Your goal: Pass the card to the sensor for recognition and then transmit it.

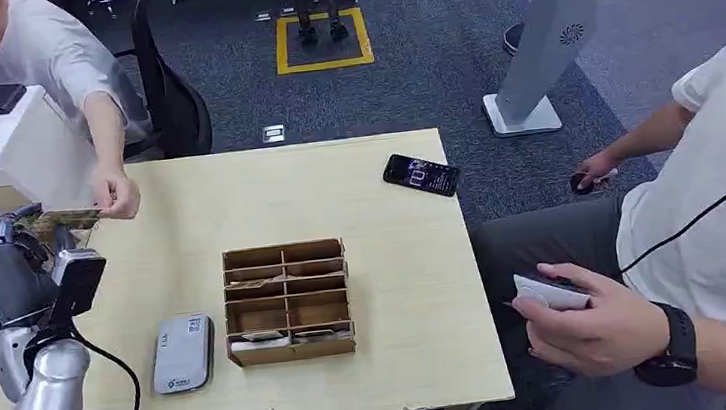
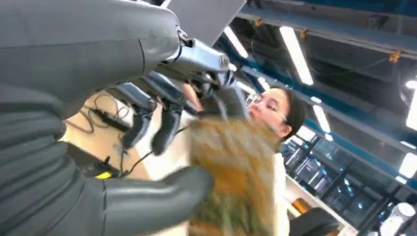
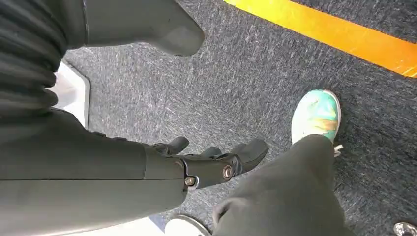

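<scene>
My left hand [image 1: 28,267] is raised over the table's left side and holds a green-brown patterned card [image 1: 69,219] by one end. A person's hand [image 1: 117,196] pinches the card's far end. In the left wrist view the blurred card [image 2: 231,177] lies between my thumb [image 2: 162,196] and the dark fingers [image 2: 167,118]. The grey card reader [image 1: 182,353] lies flat on the table, to the right of my left arm. My right hand [image 3: 211,160] hangs over the carpet with its fingers apart and nothing in it.
A brown cardboard sorting box [image 1: 288,301] with several compartments stands mid-table beside the reader. A black phone [image 1: 420,174] lies near the far right edge. A second person sits at the right with a small device in hand [image 1: 592,329]; their leg and shoe [image 3: 317,115] are close to my right hand.
</scene>
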`<state>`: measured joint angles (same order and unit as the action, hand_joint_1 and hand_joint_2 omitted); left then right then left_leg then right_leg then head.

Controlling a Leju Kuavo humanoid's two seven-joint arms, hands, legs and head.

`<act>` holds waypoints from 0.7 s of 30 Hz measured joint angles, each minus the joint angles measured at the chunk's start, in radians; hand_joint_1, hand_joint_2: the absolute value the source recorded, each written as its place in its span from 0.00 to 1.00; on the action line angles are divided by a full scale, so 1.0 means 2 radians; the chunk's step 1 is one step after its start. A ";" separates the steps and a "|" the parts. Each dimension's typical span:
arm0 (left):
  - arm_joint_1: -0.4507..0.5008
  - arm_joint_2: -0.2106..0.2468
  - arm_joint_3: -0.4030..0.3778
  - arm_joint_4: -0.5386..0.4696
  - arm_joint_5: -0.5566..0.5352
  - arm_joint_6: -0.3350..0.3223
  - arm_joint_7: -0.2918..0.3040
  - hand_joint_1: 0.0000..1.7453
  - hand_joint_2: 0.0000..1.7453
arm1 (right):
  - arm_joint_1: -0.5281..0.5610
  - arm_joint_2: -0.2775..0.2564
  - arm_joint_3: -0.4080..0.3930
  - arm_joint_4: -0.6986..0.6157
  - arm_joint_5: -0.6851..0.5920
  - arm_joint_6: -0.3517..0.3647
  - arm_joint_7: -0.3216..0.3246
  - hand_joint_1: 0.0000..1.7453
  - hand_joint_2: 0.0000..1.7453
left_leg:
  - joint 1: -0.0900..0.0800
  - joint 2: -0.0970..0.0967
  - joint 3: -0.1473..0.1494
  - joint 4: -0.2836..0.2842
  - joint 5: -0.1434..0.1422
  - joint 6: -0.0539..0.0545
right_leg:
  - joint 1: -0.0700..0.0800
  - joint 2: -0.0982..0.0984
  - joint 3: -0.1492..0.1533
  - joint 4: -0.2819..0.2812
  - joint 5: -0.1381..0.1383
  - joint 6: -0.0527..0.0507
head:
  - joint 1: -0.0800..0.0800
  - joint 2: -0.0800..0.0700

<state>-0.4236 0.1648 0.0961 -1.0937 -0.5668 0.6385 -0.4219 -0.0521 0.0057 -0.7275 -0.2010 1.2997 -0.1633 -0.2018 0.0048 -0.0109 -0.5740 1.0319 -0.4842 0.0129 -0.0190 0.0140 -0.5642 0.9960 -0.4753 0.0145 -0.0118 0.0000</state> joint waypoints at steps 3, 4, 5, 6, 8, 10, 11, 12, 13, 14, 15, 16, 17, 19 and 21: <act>-0.002 0.000 0.000 0.001 0.011 -0.013 0.011 0.00 1.00 | 0.000 0.001 0.000 0.000 0.000 -0.002 0.000 0.00 1.00 | 0.000 0.000 0.000 0.000 0.000 0.000 | 0.000 0.000 0.000 0.000 0.000 0.000 | 0.000 0.000; -0.002 -0.001 0.000 0.001 0.012 -0.015 0.013 0.00 1.00 | 0.000 0.001 0.000 0.000 -0.001 -0.002 0.000 0.00 1.00 | 0.000 0.000 0.000 0.000 0.000 0.000 | 0.000 0.000 0.000 0.000 0.000 0.000 | 0.000 0.000; -0.002 -0.001 0.000 0.001 0.013 -0.015 0.013 0.00 1.00 | 0.000 0.001 0.000 0.000 -0.001 -0.003 0.000 0.00 1.00 | 0.000 0.000 0.000 0.000 0.000 0.000 | 0.000 0.000 0.000 0.000 0.000 0.000 | 0.000 0.000; -0.003 -0.002 0.000 0.001 0.013 -0.015 0.014 0.00 1.00 | 0.000 0.001 0.000 0.000 -0.001 -0.003 0.000 0.00 1.00 | 0.000 0.000 0.000 0.000 0.000 0.000 | 0.000 0.000 0.000 0.000 0.000 0.000 | 0.000 0.000; -0.004 -0.002 0.000 0.001 0.013 -0.015 0.015 0.00 1.00 | 0.000 0.001 0.000 0.000 -0.001 -0.003 0.000 0.00 1.00 | 0.000 0.000 0.000 0.000 0.000 0.000 | 0.000 0.000 0.000 0.000 0.000 0.000 | 0.000 0.000; -0.005 -0.003 0.000 0.001 0.013 -0.015 0.015 0.00 1.00 | 0.000 0.001 0.000 0.000 -0.001 -0.003 0.000 0.00 1.00 | 0.000 0.000 0.000 0.000 0.000 0.000 | 0.000 0.000 0.000 0.000 0.000 0.000 | 0.000 0.000; -0.005 -0.003 0.000 0.001 0.013 -0.015 0.015 0.00 1.00 | 0.001 0.001 0.000 0.000 -0.001 -0.004 0.000 0.00 1.00 | 0.000 0.000 0.000 0.000 0.000 0.000 | 0.000 0.000 0.000 0.000 0.000 0.000 | 0.000 0.000; -0.006 -0.003 0.000 0.001 0.012 -0.015 0.016 0.00 1.00 | 0.001 0.001 0.000 0.000 -0.001 -0.003 0.000 0.00 1.00 | 0.000 0.000 0.000 0.000 0.000 0.000 | 0.000 0.000 0.000 0.000 0.000 0.000 | 0.000 0.000; -0.006 -0.003 0.000 0.001 0.009 -0.014 0.018 0.00 1.00 | 0.001 0.001 0.000 0.000 0.000 -0.003 0.001 0.00 1.00 | 0.000 0.000 0.000 0.000 0.000 0.000 | 0.000 0.000 0.000 0.000 0.000 0.000 | 0.000 0.000; -0.006 -0.003 0.000 0.001 0.006 -0.014 0.018 0.00 1.00 | 0.001 0.002 0.000 0.000 0.000 -0.003 0.002 0.00 1.00 | 0.000 0.000 0.000 0.000 0.000 0.000 | 0.000 0.000 0.000 0.000 0.000 0.000 | 0.000 0.000; -0.006 -0.003 0.000 0.001 0.004 -0.013 0.019 0.00 1.00 | 0.001 0.002 0.000 0.000 0.000 -0.003 0.002 0.00 1.00 | 0.000 0.000 0.000 0.000 0.000 0.000 | 0.000 0.000 0.000 0.000 0.000 0.000 | 0.000 0.000; -0.006 -0.003 0.000 0.001 0.004 -0.013 0.020 0.00 1.00 | 0.001 0.002 0.000 0.000 0.000 -0.003 0.002 0.00 1.00 | 0.000 0.000 0.000 0.000 0.000 0.000 | 0.000 0.000 0.000 0.000 0.000 0.000 | 0.000 0.000; -0.005 -0.003 0.000 0.001 0.004 -0.014 0.021 0.00 1.00 | 0.001 0.002 0.000 0.000 0.000 -0.003 0.002 0.00 1.00 | 0.000 0.000 0.000 0.000 0.000 0.000 | 0.000 0.000 0.000 0.000 0.000 0.000 | 0.000 0.000; -0.005 -0.001 0.000 0.000 0.005 -0.019 0.030 0.00 1.00 | 0.001 0.002 0.000 0.000 0.000 -0.004 0.001 0.00 1.00 | 0.000 0.000 0.000 0.000 0.000 0.000 | 0.000 0.000 0.000 0.000 0.000 0.000 | 0.000 0.000; -0.004 0.001 -0.001 -0.002 0.005 -0.038 0.039 0.00 1.00 | 0.001 0.002 0.000 0.000 0.000 -0.004 0.000 0.00 1.00 | 0.000 0.000 0.000 0.000 0.000 0.000 | 0.000 0.000 0.000 0.000 0.000 0.000 | 0.000 0.000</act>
<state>-0.4317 0.1663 0.0942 -1.0972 -0.5569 0.5633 -0.3448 -0.0503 0.0092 -0.7275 -0.2010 1.2989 -0.1717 -0.2014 0.0048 -0.0105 -0.5743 1.0318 -0.4842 0.0129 -0.0190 0.0145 -0.5645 0.9960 -0.4753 0.0145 -0.0122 0.0000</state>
